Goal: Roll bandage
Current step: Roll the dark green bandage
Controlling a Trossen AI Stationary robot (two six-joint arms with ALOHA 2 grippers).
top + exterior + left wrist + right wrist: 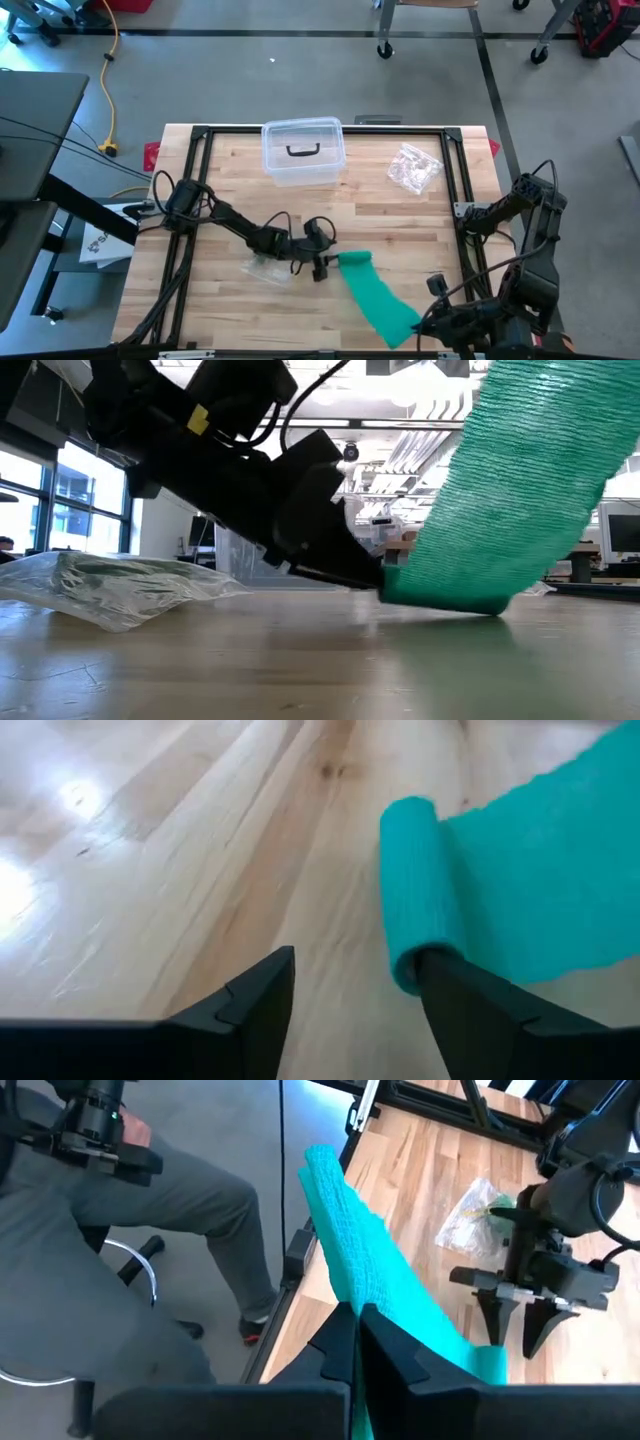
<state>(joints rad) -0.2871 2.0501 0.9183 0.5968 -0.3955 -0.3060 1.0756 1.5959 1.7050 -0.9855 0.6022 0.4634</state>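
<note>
step: rolling up the green bandage (375, 295) on the wooden table (400, 215); only a small roll formed so far, most of the strip not yet wound.
left gripper (322, 262): fingers spread, nothing held. In the left wrist view the rolled end (412, 890) sits just ahead of one finger (478, 1012), touching or nearly so; the other finger stands clear of it.
right gripper (357, 1342): fingers clenched on the bandage's free end, strip lifted off the table and taut toward the roll.
how: straddle the roll with both left fingers, turn it toward the right gripper, keep light tension, feed slack evenly.
risk: roll skews or slides instead of turning; too much pull unwinds it.
nearby: plastic bag (268, 268) just beside the left wrist, keep clear.
</note>
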